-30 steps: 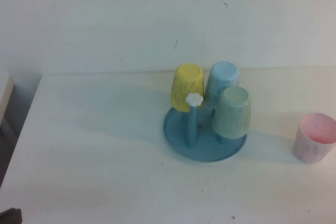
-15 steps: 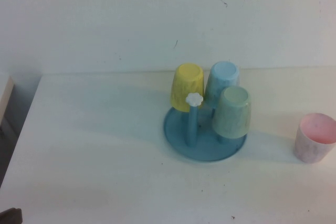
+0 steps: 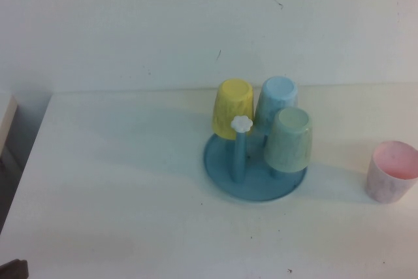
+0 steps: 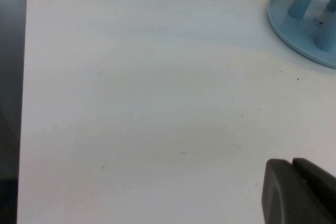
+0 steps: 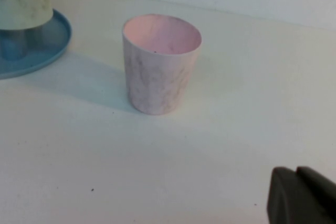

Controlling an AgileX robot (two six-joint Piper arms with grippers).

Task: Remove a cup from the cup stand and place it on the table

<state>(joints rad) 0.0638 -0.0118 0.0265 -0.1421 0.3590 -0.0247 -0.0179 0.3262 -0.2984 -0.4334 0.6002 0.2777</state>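
The pale pink cup [image 3: 390,172] stands upright on the white table [image 3: 117,181], right of the cup stand [image 3: 255,176] and apart from it. It also shows in the right wrist view [image 5: 160,64], mouth up and pink inside. The blue stand holds yellow, light blue and mint cups upside down on pegs. One peg with a white flower tip [image 3: 241,123] is bare. My right gripper [image 5: 295,170] is shut and empty, low over the table, short of the pink cup. My left gripper [image 4: 292,162] is shut and empty, over bare table left of the stand [image 4: 299,22].
The yellow cup [image 3: 233,108], light blue cup [image 3: 277,101] and mint green cup [image 3: 290,138] crowd the stand's back and right. A pale wall rises behind the table. The table's left edge [image 3: 26,161] drops to a dark floor.
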